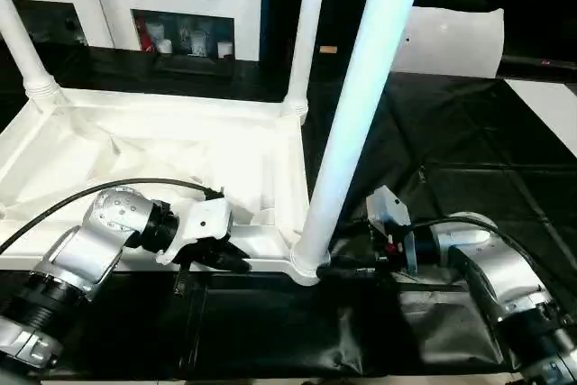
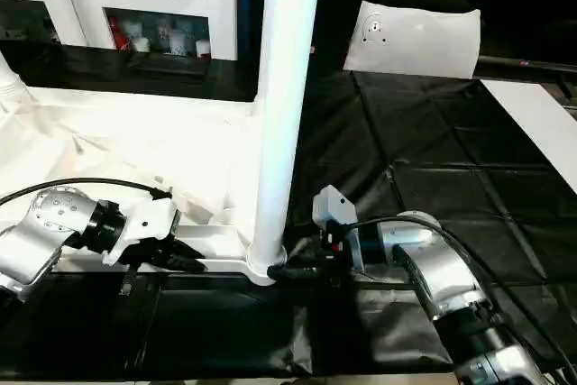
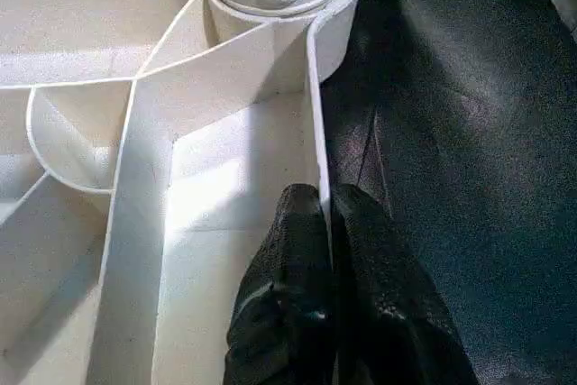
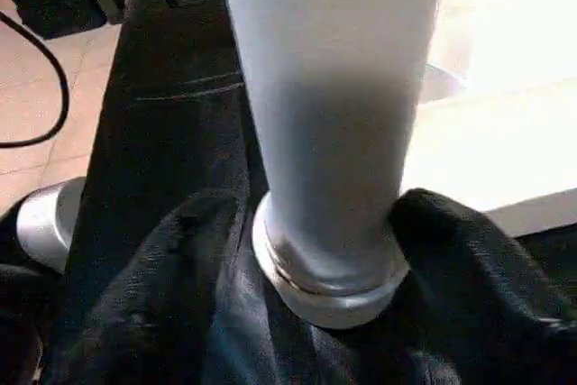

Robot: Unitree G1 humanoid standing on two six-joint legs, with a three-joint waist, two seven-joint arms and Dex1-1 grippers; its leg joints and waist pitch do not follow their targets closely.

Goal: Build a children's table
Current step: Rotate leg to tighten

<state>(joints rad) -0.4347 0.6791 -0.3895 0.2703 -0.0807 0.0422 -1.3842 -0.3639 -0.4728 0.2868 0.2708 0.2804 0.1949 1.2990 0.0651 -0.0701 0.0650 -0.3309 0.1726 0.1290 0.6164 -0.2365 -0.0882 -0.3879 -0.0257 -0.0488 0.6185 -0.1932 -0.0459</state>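
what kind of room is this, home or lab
Probably an indoor lab or demo space staged like a room: a white cabinet with glass-fronted compartments along the back, black sheeting spread under the work, and a white plastic ribbed tabletop lying upside down on it.

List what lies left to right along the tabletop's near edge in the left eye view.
Left hand pinching the tabletop rim → upright leg in the near corner socket → right hand at its base.

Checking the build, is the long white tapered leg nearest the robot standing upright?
Upright: the long white tapered leg rises straight from the tabletop's round corner socket.
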